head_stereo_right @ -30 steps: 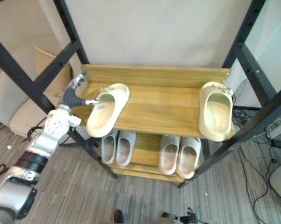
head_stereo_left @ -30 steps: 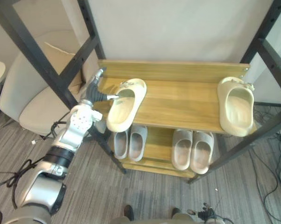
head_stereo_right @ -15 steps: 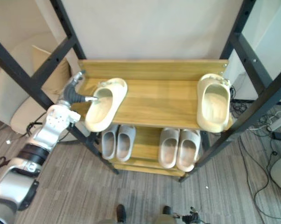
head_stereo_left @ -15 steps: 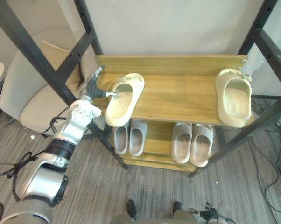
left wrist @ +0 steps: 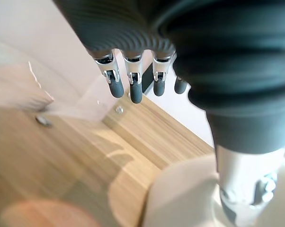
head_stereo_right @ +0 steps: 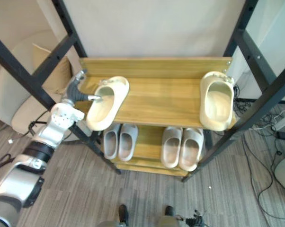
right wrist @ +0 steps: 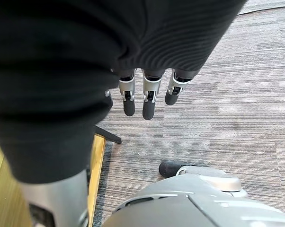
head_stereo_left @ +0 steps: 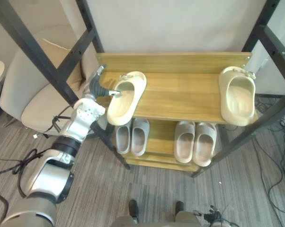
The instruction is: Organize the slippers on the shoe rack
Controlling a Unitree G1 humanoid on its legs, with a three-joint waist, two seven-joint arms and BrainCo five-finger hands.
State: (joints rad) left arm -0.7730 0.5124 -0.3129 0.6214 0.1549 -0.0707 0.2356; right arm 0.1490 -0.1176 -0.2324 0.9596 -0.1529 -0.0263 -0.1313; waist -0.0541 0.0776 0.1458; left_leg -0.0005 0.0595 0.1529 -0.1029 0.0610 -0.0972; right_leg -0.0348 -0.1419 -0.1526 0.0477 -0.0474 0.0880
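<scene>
You have the left robot hand (head_stereo_left: 97, 88) at the left end of the top shelf (head_stereo_left: 180, 97) of the shoe rack (head_stereo_left: 175, 62). Its fingers are straight and point to the back rail; its thumb touches the rim of the left cream slipper (head_stereo_left: 126, 97). The hand is open, not clamped. That slipper lies angled, its near end over the shelf's front edge. The right cream slipper (head_stereo_left: 237, 100) sits at the shelf's right end, well apart. Two grey slipper pairs (head_stereo_left: 132, 137) (head_stereo_left: 195, 146) are on the lower shelf (head_stereo_left: 159, 142). The right robot hand (right wrist: 147, 97) hangs over the carpet (right wrist: 227, 118), fingers straight, holding nothing.
</scene>
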